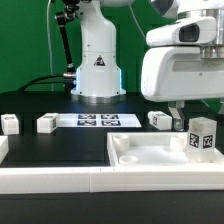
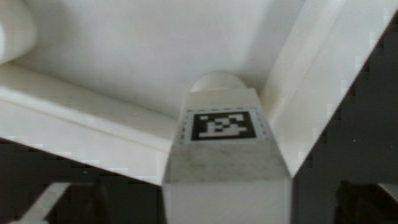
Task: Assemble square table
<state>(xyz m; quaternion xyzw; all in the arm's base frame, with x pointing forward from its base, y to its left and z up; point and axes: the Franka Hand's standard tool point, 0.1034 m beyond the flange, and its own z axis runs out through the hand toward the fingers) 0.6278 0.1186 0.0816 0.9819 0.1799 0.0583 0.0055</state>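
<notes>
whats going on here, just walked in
A robot arm is building a small square table. Its end effector hangs open over a leg that stands upright in a corner of the tabletop, on the exterior view's right. The other three legs sit loose on the black table, near the marker board.
</notes>
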